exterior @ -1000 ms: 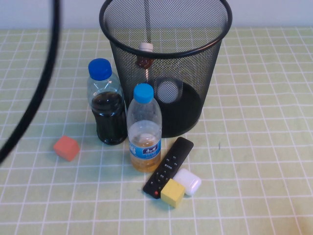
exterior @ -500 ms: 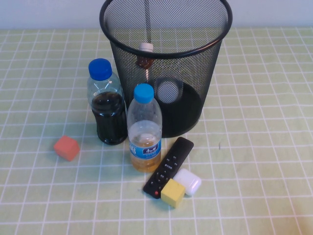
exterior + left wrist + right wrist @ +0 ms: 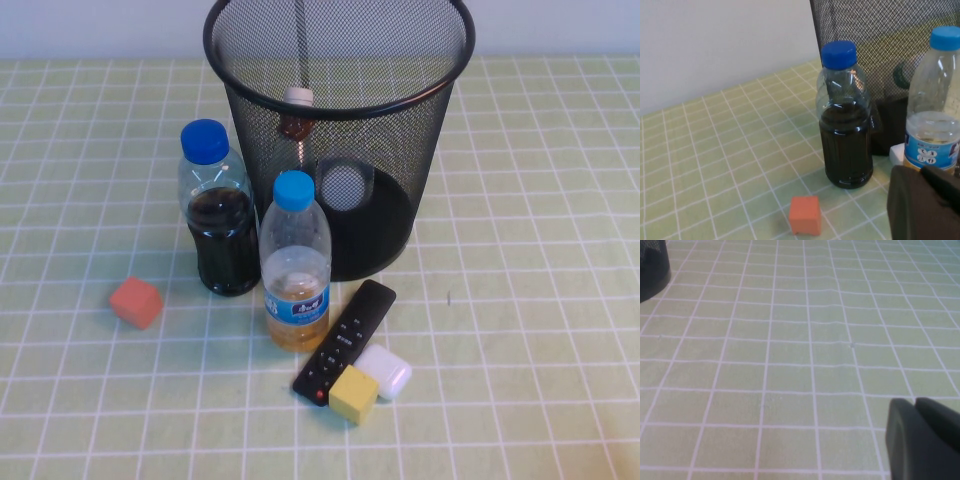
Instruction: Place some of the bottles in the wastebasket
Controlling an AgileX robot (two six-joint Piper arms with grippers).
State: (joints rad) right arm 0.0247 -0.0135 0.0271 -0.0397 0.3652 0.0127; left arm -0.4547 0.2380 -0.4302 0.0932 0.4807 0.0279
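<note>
Green checked cloth (image 3: 520, 300) is carrying the wastebasket (image 3: 400, 200) — two clear bottles (image 3: 298, 112) are already lying inside, so both arms are sitting withdrawn: left gripper (image 3: 925, 205) and right gripper (image 3: 922, 437), finger state unreadable.

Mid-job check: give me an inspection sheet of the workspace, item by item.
Surface: green checked tablecloth, flat.
Job's things: wastebasket upright; through its mesh a white-capped bottle and a second white cap show inside.
Clutter: dark-liquid bottle and amber-liquid bottle upright in front of the wastebasket; black remote, yellow cube, white case clustered together; orange cube apart on the left.
Grippers: left gripper away from the bottles; right gripper over bare cloth; neither appears in the high view.
Cables: nothing seen.
Surroundings: pale wall behind.
</note>
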